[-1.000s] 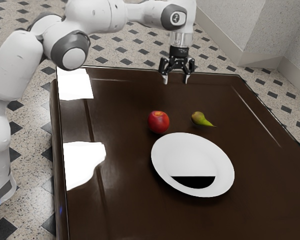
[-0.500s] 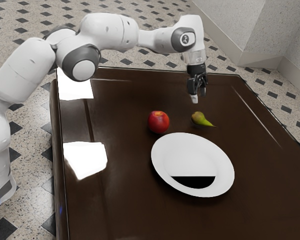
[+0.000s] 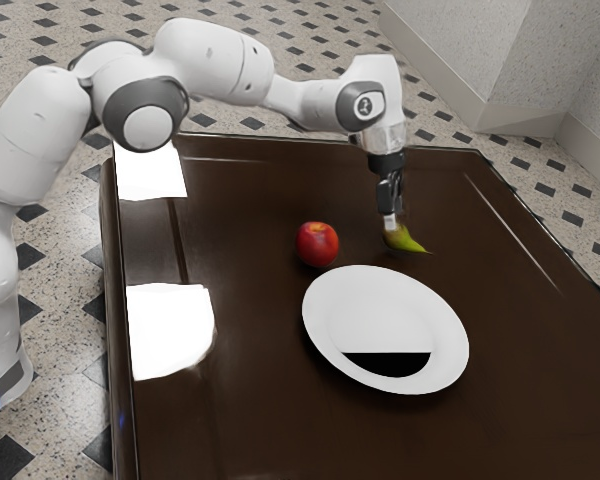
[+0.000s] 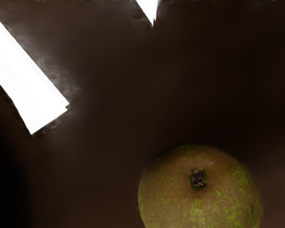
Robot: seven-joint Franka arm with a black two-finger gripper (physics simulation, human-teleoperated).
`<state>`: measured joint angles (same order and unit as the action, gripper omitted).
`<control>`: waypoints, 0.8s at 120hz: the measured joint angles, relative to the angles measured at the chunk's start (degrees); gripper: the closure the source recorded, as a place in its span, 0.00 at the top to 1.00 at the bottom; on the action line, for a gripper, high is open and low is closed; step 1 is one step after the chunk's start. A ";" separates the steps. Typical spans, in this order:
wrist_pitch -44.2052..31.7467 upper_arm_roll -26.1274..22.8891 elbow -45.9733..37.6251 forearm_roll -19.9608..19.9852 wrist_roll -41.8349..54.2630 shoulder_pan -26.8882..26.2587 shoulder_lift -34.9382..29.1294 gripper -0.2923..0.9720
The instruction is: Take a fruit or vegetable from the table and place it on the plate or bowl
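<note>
A green-brown pear (image 3: 408,241) lies on the dark table (image 3: 250,400), just behind the white plate (image 3: 380,310). My gripper (image 3: 389,228) has come down onto the pear's wide end. It is turned edge-on to the exterior view and stands open around the fruit. In the wrist view the pear (image 4: 199,190) sits right under my hand, its blossom end facing up. A red apple (image 3: 318,243) rests on the table to the exterior view's left of the pear, beside the plate's far rim.
The table has a raised rim (image 3: 108,260) along its edges, with tiled floor (image 3: 50,330) around it. Bright light patches (image 3: 168,325) lie on the table toward the exterior view's left. A white wall (image 3: 500,50) stands at the back right.
My hand swung toward the exterior view's right, turned about a quarter turn, and dropped from above the table's far edge down onto the pear. Apple, pear and plate stayed put.
</note>
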<state>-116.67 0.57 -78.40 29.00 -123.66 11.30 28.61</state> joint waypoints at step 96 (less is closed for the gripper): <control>-4.01 -1.09 9.67 -0.09 -3.68 2.23 10.35 0.77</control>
<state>-120.68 -0.52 -68.73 28.91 -127.34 13.53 38.96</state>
